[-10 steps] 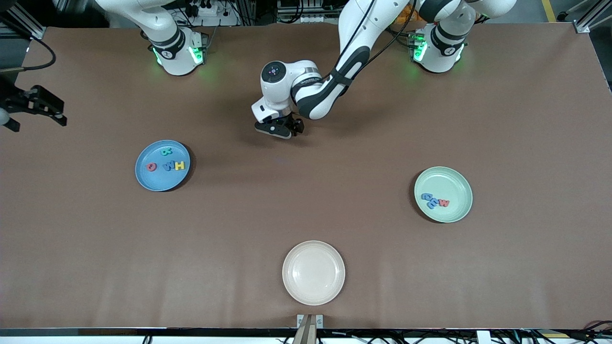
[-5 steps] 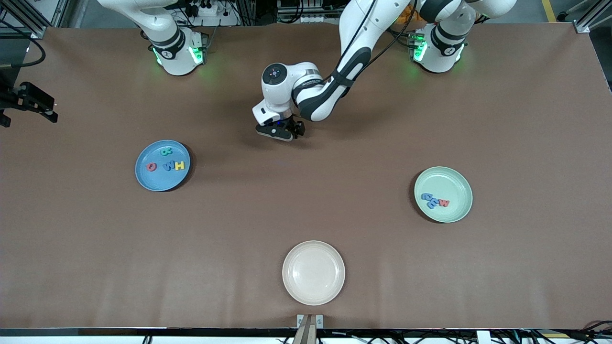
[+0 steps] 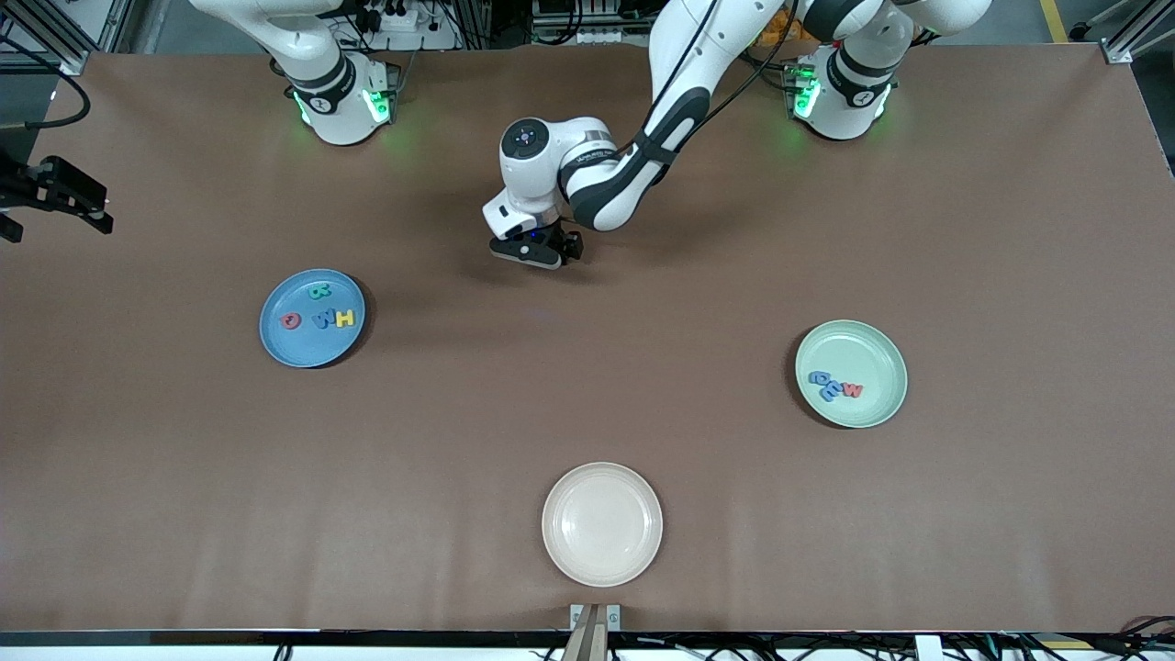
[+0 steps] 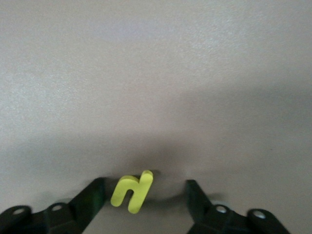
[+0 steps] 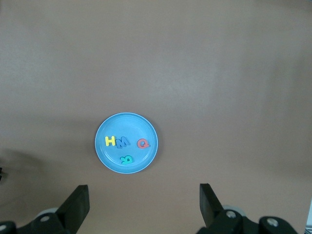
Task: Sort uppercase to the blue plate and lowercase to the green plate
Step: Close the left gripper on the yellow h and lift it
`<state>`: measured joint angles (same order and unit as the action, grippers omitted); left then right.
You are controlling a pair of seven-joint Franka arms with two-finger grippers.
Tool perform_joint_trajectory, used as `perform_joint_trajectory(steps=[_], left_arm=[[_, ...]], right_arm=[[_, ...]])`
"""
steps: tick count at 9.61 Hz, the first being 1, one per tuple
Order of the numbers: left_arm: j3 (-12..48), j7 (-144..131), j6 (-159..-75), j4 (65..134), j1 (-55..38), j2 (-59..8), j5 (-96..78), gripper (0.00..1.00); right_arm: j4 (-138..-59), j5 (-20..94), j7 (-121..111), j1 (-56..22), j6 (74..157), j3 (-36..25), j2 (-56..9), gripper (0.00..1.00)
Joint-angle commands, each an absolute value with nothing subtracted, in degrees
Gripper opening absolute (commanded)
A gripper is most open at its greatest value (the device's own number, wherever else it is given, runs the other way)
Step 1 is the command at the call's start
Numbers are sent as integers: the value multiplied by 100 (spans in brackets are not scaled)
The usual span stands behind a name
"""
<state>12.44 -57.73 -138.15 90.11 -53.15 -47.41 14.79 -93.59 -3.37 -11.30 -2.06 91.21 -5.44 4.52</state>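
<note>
Left gripper (image 3: 537, 250): low over bare table near the middle, toward the robots' bases; jaws spread wide, gripping nothing.
Yellow lowercase letter (image 4: 132, 191): an n/h shape, lying on the table between the left gripper's fingers (image 4: 90, 200), touching neither as far as the left wrist view shows.
Right gripper (image 3: 60, 188): at the right arm's end of the table, up in the air by the table edge; jaws wide apart, holding nothing; this arm waits.
Blue plate (image 3: 275, 344): toward the right arm's end; carries the red Q (image 3: 292, 320), blue M (image 3: 323, 319), yellow H (image 3: 344, 319) and teal-green R (image 3: 318, 292).
Green plate (image 3: 872, 353): toward the left arm's end; holds two blue lowercase letters (image 3: 823, 384) and a red w (image 3: 853, 390), clustered together.
Cream plate (image 3: 601, 523): nearest the front camera, mid-table, nothing in it.
</note>
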Motion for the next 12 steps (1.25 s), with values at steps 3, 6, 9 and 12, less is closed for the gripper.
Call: perform_joint_trajectory(steps=[3,6,9,12], left_arm=[[1178,-6319,-13878,8974,-5440,-4922,1661,0],[1117,-6897,-13878,8965,-5441,-4931,1897,0],[722,-7250,-13843,9000,-5405,-4913,1864,0],[510,-7811,-13790,8992,-5108,-4834,1846,0]], right_arm=[[-9360,-255,-1160,-96,9114,-413,457,100],[-9342,-290,-1204,-114,9560,-404,290,100],[-9422,-281,-1424,17,9984,-404,159,100],[-9431,-264,-1424,26,9967,-396,158,100]])
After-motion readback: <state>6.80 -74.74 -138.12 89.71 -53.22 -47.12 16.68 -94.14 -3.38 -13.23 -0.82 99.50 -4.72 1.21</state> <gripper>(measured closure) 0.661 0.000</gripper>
